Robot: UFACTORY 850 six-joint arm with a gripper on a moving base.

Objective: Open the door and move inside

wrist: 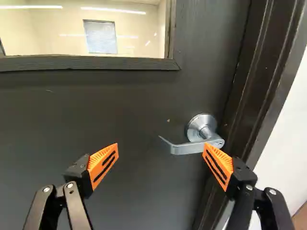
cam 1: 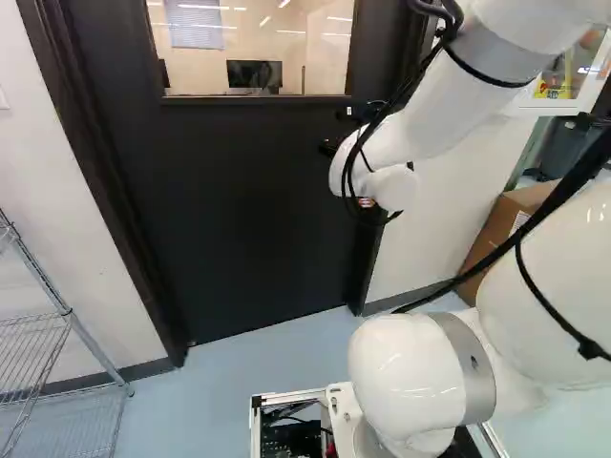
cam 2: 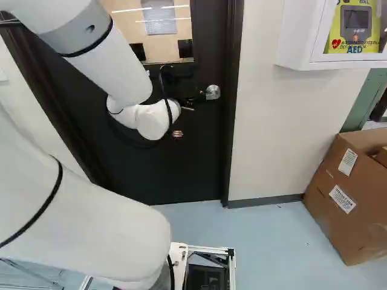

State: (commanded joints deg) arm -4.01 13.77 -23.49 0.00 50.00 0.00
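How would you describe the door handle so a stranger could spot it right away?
Find the dark door with the window. Below it, close to the door frame, is the handle: a round plate with a sideways lever. Its shiny silver metal stands out against the dark door and frame.

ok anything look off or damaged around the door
Nothing major stands out: the door looks shut and the lever handle looks intact. The one small oddity is a tiny pale fleck on the door beside the handle, perhaps chipped paint or dirt.
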